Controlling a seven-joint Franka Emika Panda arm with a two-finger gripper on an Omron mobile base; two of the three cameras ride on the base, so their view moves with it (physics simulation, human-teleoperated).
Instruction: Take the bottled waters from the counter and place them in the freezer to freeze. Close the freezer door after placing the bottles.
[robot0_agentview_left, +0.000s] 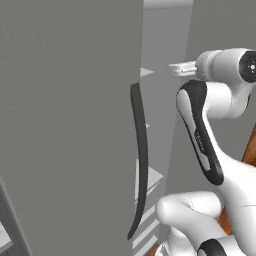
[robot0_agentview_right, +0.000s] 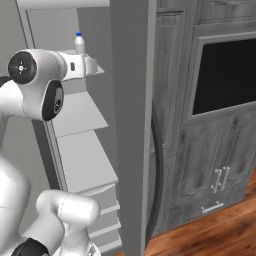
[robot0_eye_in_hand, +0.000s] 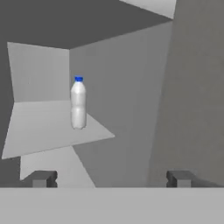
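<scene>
A tall whitish-clear bottled water (robot0_eye_in_hand: 78, 105) with a blue cap stands upright on an upper white shelf (robot0_eye_in_hand: 39, 127) inside the freezer (robot0_agentview_right: 80, 120). From the right base view the same bottle (robot0_agentview_right: 79, 43) shows just above my hand. My gripper (robot0_eye_in_hand: 110, 179) is open, a short way back from the bottle, with nothing between its fingers. The freezer door (robot0_agentview_left: 65, 130) stands swung open, its long dark handle (robot0_agentview_left: 140, 160) facing me. The counter is out of view.
The door's edge (robot0_agentview_right: 132, 125) rises between the freezer's shelves and the dark grey panelled cabinets (robot0_agentview_right: 175, 150), which hold a black built-in panel (robot0_agentview_right: 225, 75). Wood floor (robot0_agentview_right: 210, 235) lies below them. Lower white shelves (robot0_agentview_right: 85, 160) sit under my arm.
</scene>
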